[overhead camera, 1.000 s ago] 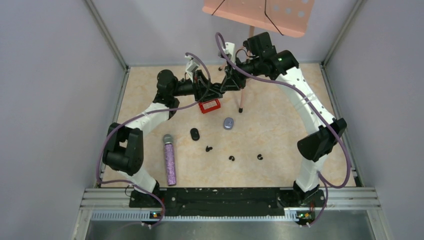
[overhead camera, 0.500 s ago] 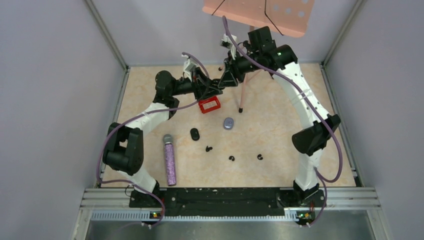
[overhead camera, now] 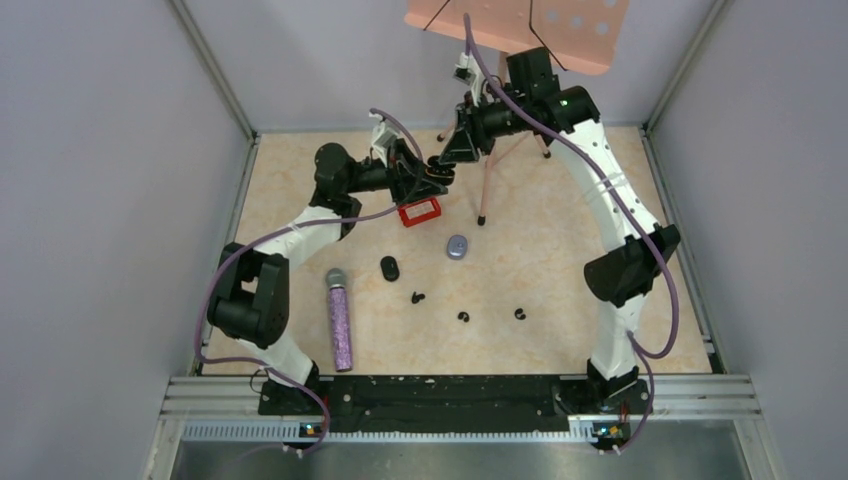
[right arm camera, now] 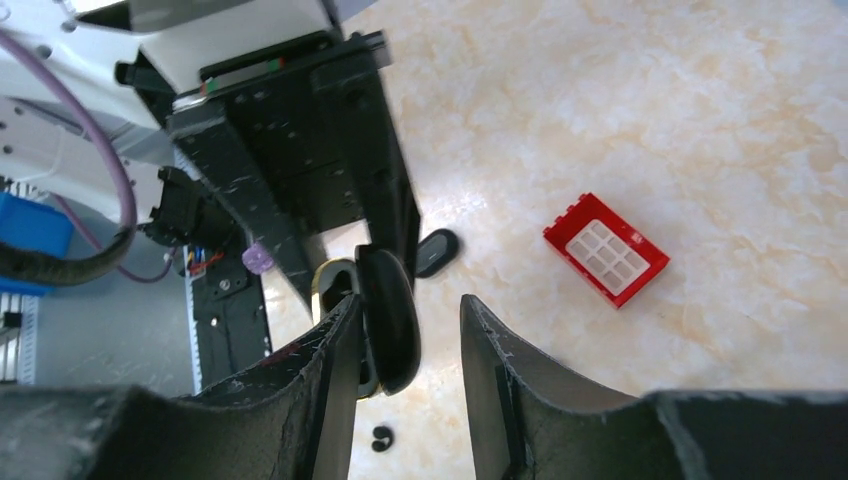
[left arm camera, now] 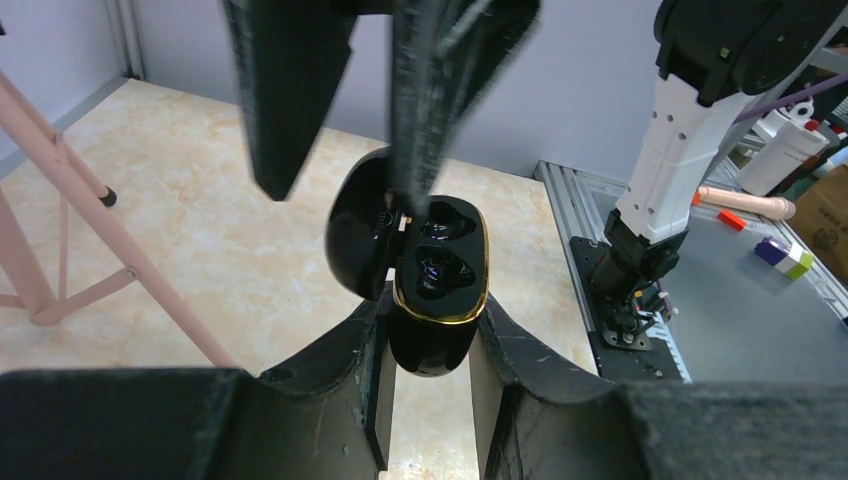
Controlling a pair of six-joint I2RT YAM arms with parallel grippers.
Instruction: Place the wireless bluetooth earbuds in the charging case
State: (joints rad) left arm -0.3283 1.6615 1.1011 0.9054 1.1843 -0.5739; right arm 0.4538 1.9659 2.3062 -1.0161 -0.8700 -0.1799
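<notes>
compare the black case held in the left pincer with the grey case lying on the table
The black case has a gold rim; the grey case is plain bluish grey. The black case is clamped off the table in the left pincer with its lid open; the grey case lies free on the table and looks shut. Both are small rounded ovals.

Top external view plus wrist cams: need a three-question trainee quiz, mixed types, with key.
1. True or false: the left claw is shut on the open, glossy black, gold-rimmed charging case.
2. In the top view, how many tiny black earbuds lie loose on the beige marbled table?
3. Which reaches nearest the table's near edge? A glittery purple microphone; B grey oval case; C red plastic block.
Key: 1 true; 2 three; 3 A.
</notes>
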